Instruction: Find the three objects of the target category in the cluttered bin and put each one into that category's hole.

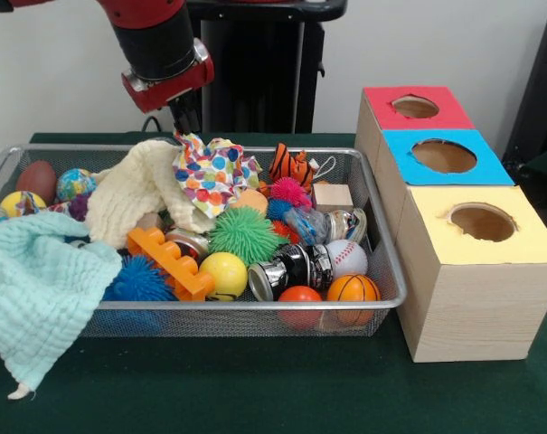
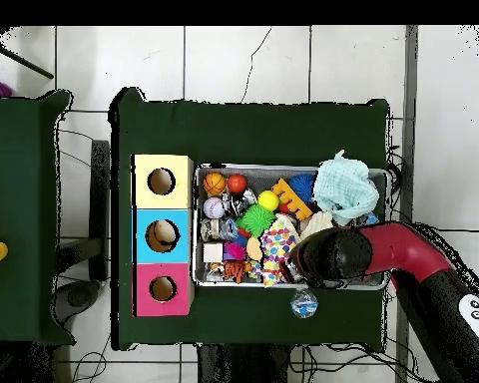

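So the bin (image 1: 381,253) sits on the green table (image 1: 255,389), with three boxes lined up just beside it on the picture's right in the front view: yellow box (image 1: 481,271) nearest, then blue box (image 1: 445,158), then red box (image 1: 416,108), each with a round hole on top. At the near edge of the bin a mint cloth (image 1: 38,289) hangs over the rim, and along the front wall there's a blue spiky ball (image 1: 137,282), an orange block (image 1: 169,262), a yellow ball (image 1: 223,274), a chrome can (image 1: 291,268), an orange ball (image 1: 300,297) and a little basketball (image 1: 353,289), with a baseball (image 1: 347,257) right behind that one. Middle of the pile is a green spiky ball (image 1: 244,233), a pink spiky ball (image 1: 289,191) and a small wooden cube (image 1: 333,196). Further back a cream cloth (image 1: 137,190) and a polka-dot cloth (image 1: 210,172) are heaped up, with a tiger toy (image 1: 291,165) at the far wall and a brown toy football in the far left corner. The gripper (image 1: 186,117) hangs over the far rim, right above the polka-dot cloth, so the bin is basically below and in front of it. Honestly can't tell how the jaws are set, since the arm (image 2: 383,249) covers them from overhead and the front shot just shows the fingers down at the polka-dot cloth.
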Robot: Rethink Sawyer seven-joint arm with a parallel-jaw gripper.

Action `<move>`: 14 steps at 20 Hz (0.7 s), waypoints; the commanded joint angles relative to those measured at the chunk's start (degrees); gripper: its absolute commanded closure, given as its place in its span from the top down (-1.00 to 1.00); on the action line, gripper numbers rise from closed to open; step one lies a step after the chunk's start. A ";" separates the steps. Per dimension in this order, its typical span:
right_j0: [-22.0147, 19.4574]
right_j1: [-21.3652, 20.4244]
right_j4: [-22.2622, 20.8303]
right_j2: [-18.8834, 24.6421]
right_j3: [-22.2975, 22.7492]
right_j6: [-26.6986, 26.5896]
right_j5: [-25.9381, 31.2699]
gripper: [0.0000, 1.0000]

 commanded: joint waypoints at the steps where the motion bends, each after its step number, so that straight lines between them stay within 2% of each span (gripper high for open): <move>1: 0.55 1.92 1.44 -1.56 -8.72 -14.95 11.56 -1.00; 5: -0.22 5.35 0.53 -1.58 -9.59 -16.00 11.03 -1.00; 14: -0.31 9.34 -3.73 -2.51 -10.27 -16.19 7.09 -1.00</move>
